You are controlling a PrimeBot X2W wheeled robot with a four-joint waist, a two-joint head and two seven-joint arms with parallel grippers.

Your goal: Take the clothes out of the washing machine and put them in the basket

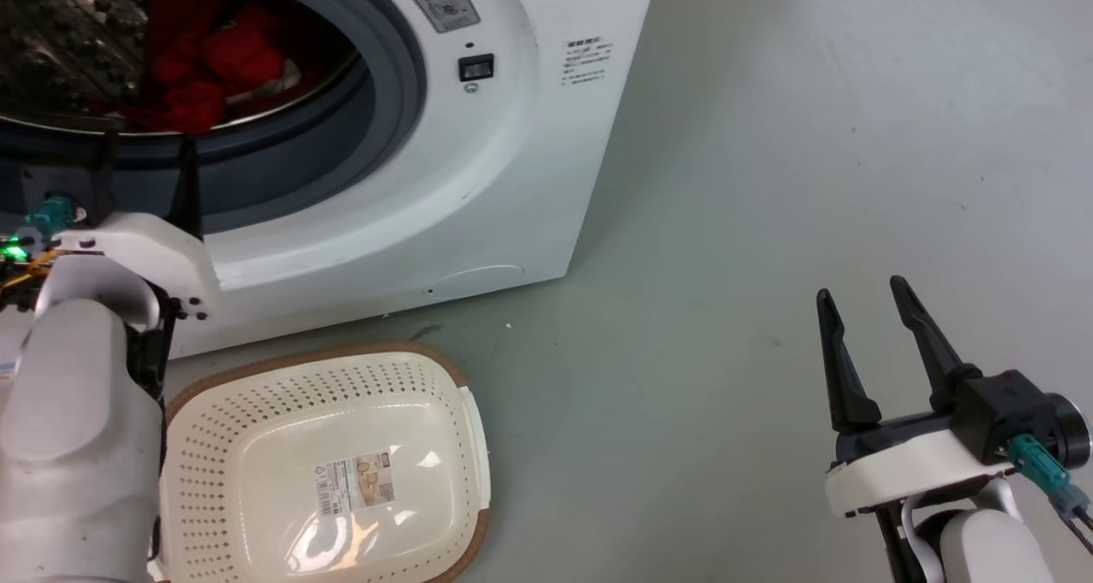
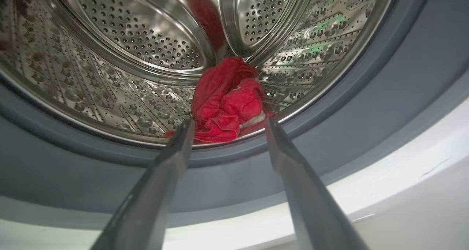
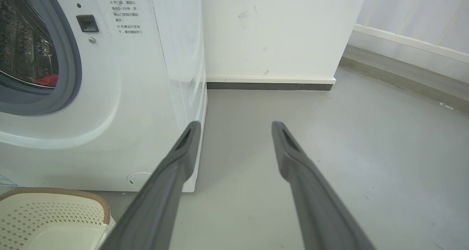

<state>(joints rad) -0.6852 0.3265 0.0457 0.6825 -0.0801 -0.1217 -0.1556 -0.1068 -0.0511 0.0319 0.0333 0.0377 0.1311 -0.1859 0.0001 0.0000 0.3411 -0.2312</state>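
The white washing machine [image 1: 512,165] stands with its grey-ringed porthole showing. Bright red clothes [image 1: 213,71] lie bunched at the front of the steel drum [image 2: 139,41]; the clothes [image 2: 227,100] show a white stripe. My left gripper [image 2: 229,122] is open, its fingers pointing into the porthole just short of the clothes, with nothing between them. In the head view its two dark fingers [image 1: 186,186] reach over the grey rubber ring. The cream basket [image 1: 256,395] sits on the floor in front of the machine with only a paper label inside. My right gripper [image 1: 862,297] is open, over bare floor at the right.
Grey floor [image 1: 768,182] spreads to the right of the machine. A white wall [image 3: 278,30] with a dark skirting stands behind the machine's right side. The basket's corner [image 3: 55,206] lies left of my right gripper.
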